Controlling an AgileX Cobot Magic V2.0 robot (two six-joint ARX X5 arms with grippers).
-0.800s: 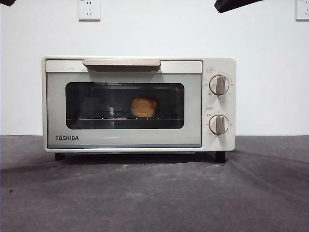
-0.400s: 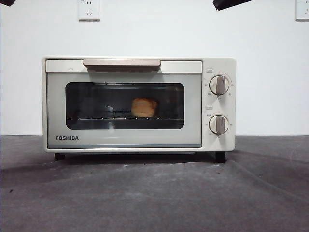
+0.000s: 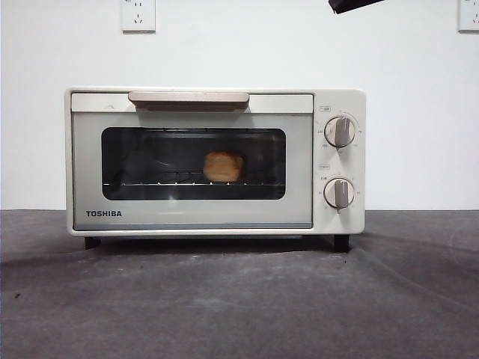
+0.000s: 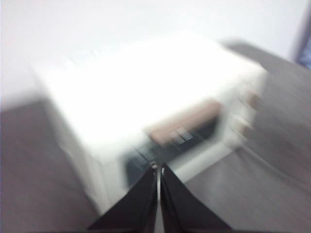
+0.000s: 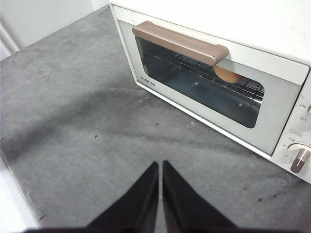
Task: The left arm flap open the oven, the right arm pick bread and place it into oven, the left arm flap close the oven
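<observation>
Oven (image 3: 215,161): door sitting closed; bread (image 3: 223,166) lying inside on its rack. Final step judged done. Left pincer (image 4: 157,168) and right pincer (image 5: 160,164), both clenched and empty, hanging apart from the oven; next, parking only.

One TOSHIBA toaster oven (image 3: 215,161). One bread (image 3: 223,166) inside the oven, on one wire rack (image 3: 150,182). One bar handle (image 3: 188,99) on top of the oven door. Two round knobs (image 3: 340,132) at the oven's side. Two wall sockets (image 3: 138,14) above the oven. Two black feet (image 3: 341,242) under it.
</observation>
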